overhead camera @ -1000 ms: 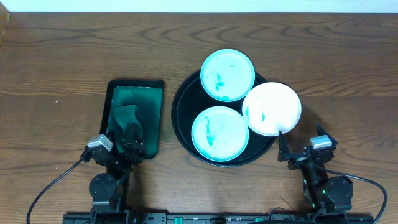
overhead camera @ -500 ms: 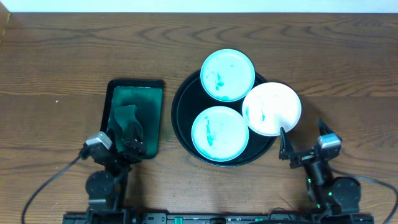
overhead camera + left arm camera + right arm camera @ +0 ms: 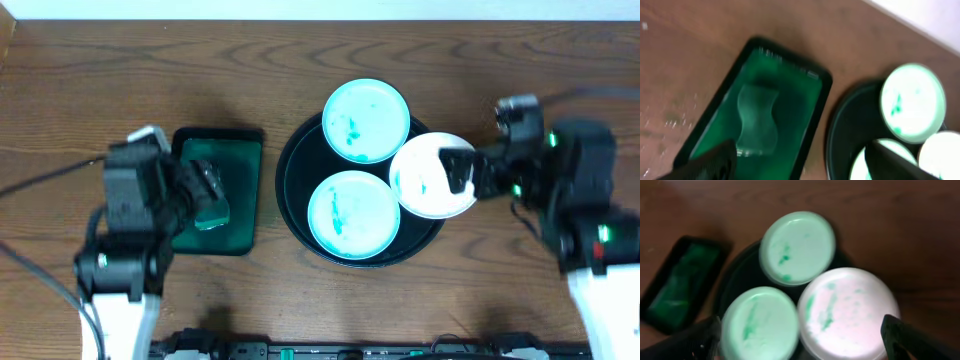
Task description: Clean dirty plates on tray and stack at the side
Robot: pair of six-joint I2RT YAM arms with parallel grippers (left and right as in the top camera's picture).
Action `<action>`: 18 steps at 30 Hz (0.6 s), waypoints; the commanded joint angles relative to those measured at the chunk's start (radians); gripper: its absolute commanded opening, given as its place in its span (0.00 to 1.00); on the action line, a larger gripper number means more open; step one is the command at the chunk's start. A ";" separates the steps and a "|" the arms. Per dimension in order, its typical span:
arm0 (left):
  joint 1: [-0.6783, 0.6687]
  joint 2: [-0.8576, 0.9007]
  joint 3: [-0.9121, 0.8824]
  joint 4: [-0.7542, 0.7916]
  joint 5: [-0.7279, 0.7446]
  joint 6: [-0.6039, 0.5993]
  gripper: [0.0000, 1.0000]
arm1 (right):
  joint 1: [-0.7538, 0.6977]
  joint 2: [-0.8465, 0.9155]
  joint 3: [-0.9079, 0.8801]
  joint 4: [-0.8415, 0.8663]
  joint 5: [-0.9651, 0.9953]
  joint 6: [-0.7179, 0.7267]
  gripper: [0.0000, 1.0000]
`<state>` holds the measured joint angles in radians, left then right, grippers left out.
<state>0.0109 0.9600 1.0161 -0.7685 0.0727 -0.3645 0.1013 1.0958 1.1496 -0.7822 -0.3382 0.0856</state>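
Three dirty plates with teal smears lie on the round black tray [image 3: 290,180]: a far one [image 3: 366,120], a near one [image 3: 353,214] and a whiter right one [image 3: 425,178] overlapping the rim. My right gripper [image 3: 462,172] hovers open and empty above the right plate's right side. The right wrist view shows the far plate [image 3: 797,247], near plate [image 3: 760,322] and right plate [image 3: 847,312] between its spread fingers [image 3: 800,347]. My left gripper [image 3: 208,195] hangs open and empty over the rectangular tray. Its fingers [image 3: 800,167] are wide apart.
A small rectangular black tray [image 3: 180,150] with a green-stained inside sits left of the round tray. A pale green wiping pad [image 3: 757,120] lies in it. The far plate [image 3: 912,97] and round tray [image 3: 845,130] show in the left wrist view. The table is dark wood.
Both arms have risen from the table's front edge and swung forward. The left now hangs over the rectangular tray, the right over the right plate. The plates have not moved.
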 commanded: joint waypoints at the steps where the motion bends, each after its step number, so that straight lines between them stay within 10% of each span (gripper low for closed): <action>1: -0.003 0.079 0.095 -0.050 0.007 0.016 0.82 | 0.011 0.114 0.087 -0.031 -0.232 0.014 0.99; 4: -0.003 0.111 0.095 -0.114 0.063 0.015 0.98 | 0.030 0.186 0.086 -0.041 -0.266 0.014 0.86; 18: -0.003 0.165 0.094 -0.171 0.047 0.016 0.98 | 0.345 0.521 -0.054 -0.177 0.123 0.086 0.62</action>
<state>0.0105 1.1152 1.0920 -0.9241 0.1181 -0.3614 0.4274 1.5661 1.1381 -0.9718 -0.2802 0.1398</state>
